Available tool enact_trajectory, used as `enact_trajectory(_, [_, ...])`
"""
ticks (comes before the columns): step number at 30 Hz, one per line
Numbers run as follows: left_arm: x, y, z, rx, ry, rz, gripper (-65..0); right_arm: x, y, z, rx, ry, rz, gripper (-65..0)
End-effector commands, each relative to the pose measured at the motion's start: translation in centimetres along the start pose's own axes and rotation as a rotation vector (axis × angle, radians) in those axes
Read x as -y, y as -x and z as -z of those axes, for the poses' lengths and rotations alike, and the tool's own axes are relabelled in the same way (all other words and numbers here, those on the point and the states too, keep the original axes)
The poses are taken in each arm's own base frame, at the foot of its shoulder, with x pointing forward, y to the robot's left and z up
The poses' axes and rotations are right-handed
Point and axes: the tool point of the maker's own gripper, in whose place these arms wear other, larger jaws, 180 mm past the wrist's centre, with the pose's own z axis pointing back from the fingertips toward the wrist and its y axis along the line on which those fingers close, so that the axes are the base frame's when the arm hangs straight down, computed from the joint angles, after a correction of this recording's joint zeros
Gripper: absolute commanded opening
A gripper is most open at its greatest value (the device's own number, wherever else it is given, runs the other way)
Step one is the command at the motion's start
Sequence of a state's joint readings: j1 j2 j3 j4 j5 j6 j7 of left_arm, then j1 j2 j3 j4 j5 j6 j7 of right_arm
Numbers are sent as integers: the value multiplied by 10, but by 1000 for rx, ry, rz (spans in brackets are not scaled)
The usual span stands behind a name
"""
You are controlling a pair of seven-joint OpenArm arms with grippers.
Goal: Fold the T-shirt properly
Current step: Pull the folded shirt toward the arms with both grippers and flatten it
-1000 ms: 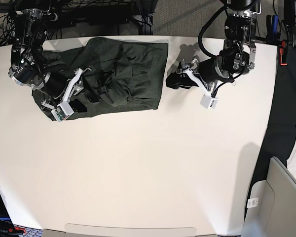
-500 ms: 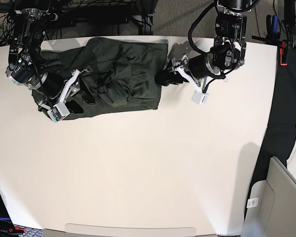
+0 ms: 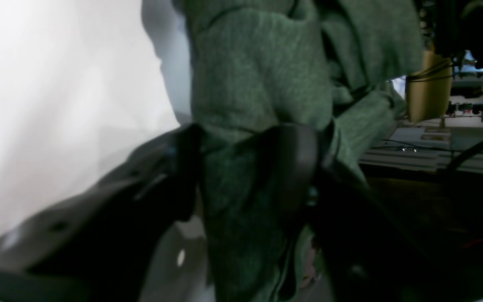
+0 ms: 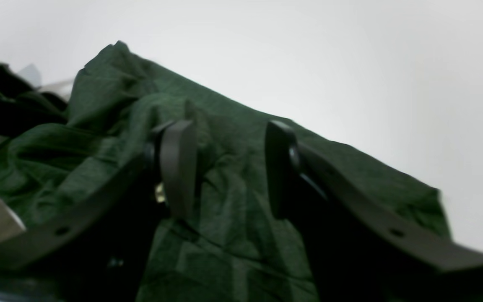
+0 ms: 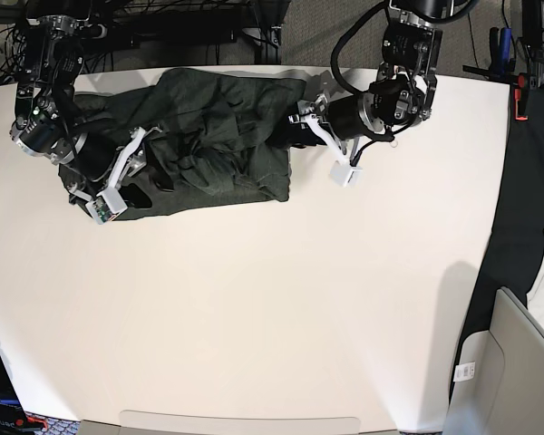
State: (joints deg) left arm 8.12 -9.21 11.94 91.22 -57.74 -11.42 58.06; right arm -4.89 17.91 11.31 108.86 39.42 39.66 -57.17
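Shirt [image 5: 219, 136] lies crumpled along the far edge of the table [image 5: 281, 308], its bulk bunched and creased, with a straighter edge on the side toward my left gripper [image 5: 293, 132]. That gripper sits at this edge with a fold of the green knit between its fingers [image 3: 296, 155]; in the left wrist view the fabric fills the gap between both pads, but I have not pinched it yet. My right gripper [image 5: 150, 168] rests over the opposite end of the shirt. In the right wrist view its fingers [image 4: 177, 163] stand apart with wrinkled cloth lying under and between them, not clamped. Past the shirt's near edge the table is bare white
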Motion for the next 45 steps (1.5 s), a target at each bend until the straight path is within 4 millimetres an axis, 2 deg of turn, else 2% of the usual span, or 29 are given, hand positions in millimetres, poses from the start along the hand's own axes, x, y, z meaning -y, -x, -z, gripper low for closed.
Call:
enact_trajectory(1, [2, -2, -1, -6, -1, 7, -460, 3, -16, -5, 54, 2, -23, -403])
enact_trajectory(5, [1, -11, -2, 10, -5, 19, -612, 3, -16, -5, 54, 2, -23, -403])
enact_trajectory(7, [-2, -19, -5, 28, -15, 21, -650, 3, -16, -5, 53, 2, -22, -403])
enact_trajectory(12, [-28, -45, -30, 126, -74, -30, -648, 2, -11, -6, 41, 0, -20, -403])
enact_trajectory(15, [-42, -56, -46, 167, -111, -39, -648, 7, -8, -10, 21, 12, -39, -403])
enact_trajectory(21, [-55, -66, -60, 172, -153, -9, -648, 21, 2, -18, -14, 48, -39, -401])
enact_trajectory(28, [-57, -67, -63, 171, -162, -1, -648, 38, 45, -20, -128, 71, 53, -397])
enact_trajectory(30, [-57, -67, -63, 171, -162, -1, -648, 42, 57, -19, -170, 73, 80, -362])
enact_trajectory(35, [-57, -67, -63, 171, -162, 0, -647, 57, 72, -31, -178, 121, 150, -237])
enact_trajectory(45, [-57, -66, -62, 167, -161, 0, -647, 59, 85, -30, -201, 120, 187, -230])
